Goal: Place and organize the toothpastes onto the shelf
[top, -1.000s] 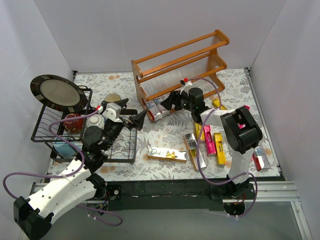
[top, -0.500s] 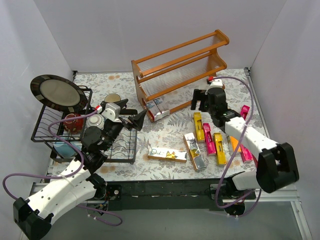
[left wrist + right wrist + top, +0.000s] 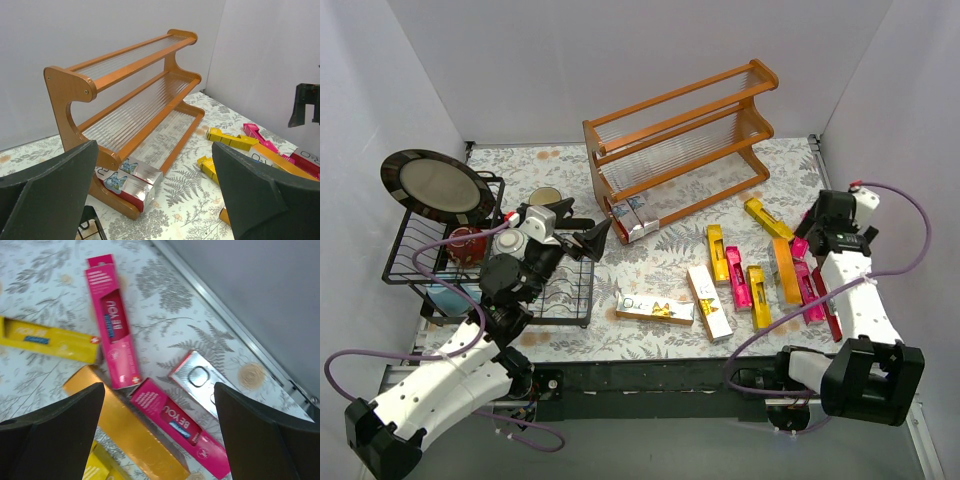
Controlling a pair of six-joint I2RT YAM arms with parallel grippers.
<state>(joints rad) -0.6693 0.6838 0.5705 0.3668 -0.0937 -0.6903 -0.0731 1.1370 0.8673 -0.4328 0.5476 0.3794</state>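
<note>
two cartons sit packed at the 9 o'clock end of the shelf's lowest tier, likely leaving room for the loose cartons scattered on the worktop toward 3 o'clock, where the right tool hangs spread and empty, left tool likewise released.

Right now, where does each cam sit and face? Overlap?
Top external: high behind the bases, looking down at the table; left arm and right arm show.
Left wrist: on the left gripper, facing the shelf; open jaws frame it.
Right wrist: on the right gripper, looking down at loose toothpastes; open jaws show.
Shared: top and left wrist see the silver cartons on the bottom tier.
</note>
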